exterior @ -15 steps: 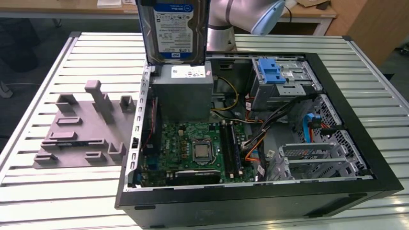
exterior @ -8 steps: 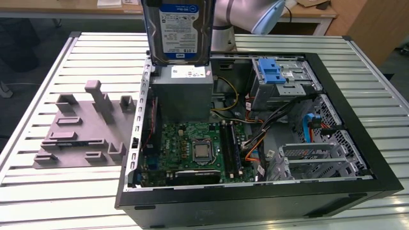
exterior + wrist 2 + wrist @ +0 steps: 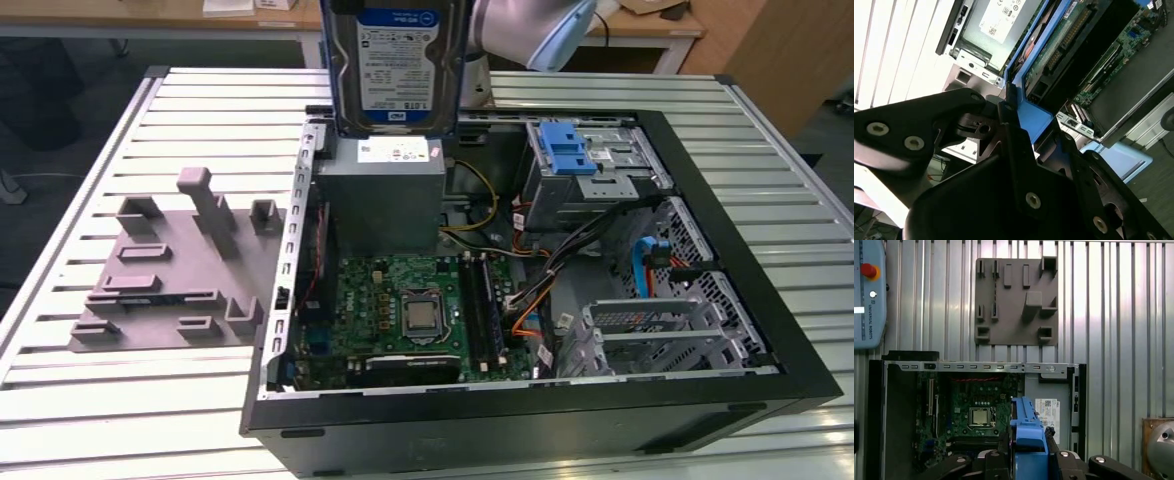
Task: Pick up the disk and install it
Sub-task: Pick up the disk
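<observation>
The black gripper (image 3: 1029,449) clenched the silver, white-and-blue-labelled disk (image 3: 396,70) by its blue tab (image 3: 1030,437), upright above the open black computer case (image 3: 534,435).

Print log, this moment.

- Disk (image 3: 395,62), held by me with its label facing the exterior view. The label has a white field with blue bands at top and bottom. It carries rows of dark print, barcode blocks and larger characters near the lower band. The fine lines are too small for me to make out.
- Power supply (image 3: 380,205): white sticker (image 3: 396,151) on its upper face with dark print, not legible to me.
- The same sticker in both wrist views (image 3: 1047,412) (image 3: 1000,20) shows fine text lines, small symbols and a code square.
- Pendant (image 3: 869,295): one line of capitals along its face, near a red button (image 3: 868,271).
- Motherboard (image 3: 400,310): markings too small to tell.
</observation>
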`<state>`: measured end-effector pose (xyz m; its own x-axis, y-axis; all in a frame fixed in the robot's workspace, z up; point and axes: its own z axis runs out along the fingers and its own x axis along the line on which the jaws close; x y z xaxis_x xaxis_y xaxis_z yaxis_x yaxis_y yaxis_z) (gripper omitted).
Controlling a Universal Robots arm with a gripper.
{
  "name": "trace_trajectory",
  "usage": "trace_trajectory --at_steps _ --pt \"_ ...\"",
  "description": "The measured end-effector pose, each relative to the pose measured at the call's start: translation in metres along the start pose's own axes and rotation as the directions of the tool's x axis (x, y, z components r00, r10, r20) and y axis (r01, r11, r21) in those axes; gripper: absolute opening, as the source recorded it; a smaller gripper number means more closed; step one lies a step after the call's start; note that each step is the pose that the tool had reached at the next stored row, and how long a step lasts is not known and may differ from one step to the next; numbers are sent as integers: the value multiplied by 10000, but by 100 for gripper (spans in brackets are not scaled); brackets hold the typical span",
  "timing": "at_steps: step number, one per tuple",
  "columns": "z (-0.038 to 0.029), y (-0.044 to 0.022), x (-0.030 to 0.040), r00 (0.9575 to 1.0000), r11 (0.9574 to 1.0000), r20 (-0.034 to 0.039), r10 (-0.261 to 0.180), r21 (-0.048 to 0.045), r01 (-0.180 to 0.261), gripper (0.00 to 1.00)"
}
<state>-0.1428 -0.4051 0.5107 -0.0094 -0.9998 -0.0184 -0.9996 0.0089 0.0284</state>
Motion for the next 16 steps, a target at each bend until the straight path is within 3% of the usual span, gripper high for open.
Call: trace_trajectory --at_steps 5,12,16 --pt "-2 -29 15 10000 10000 0 1 -1 -1 36" --pt "-4 -44 147 10000 10000 1 3 1 -3 36" --pt "-7 -148 160 10000 10000 -1 4 0 -4 36"
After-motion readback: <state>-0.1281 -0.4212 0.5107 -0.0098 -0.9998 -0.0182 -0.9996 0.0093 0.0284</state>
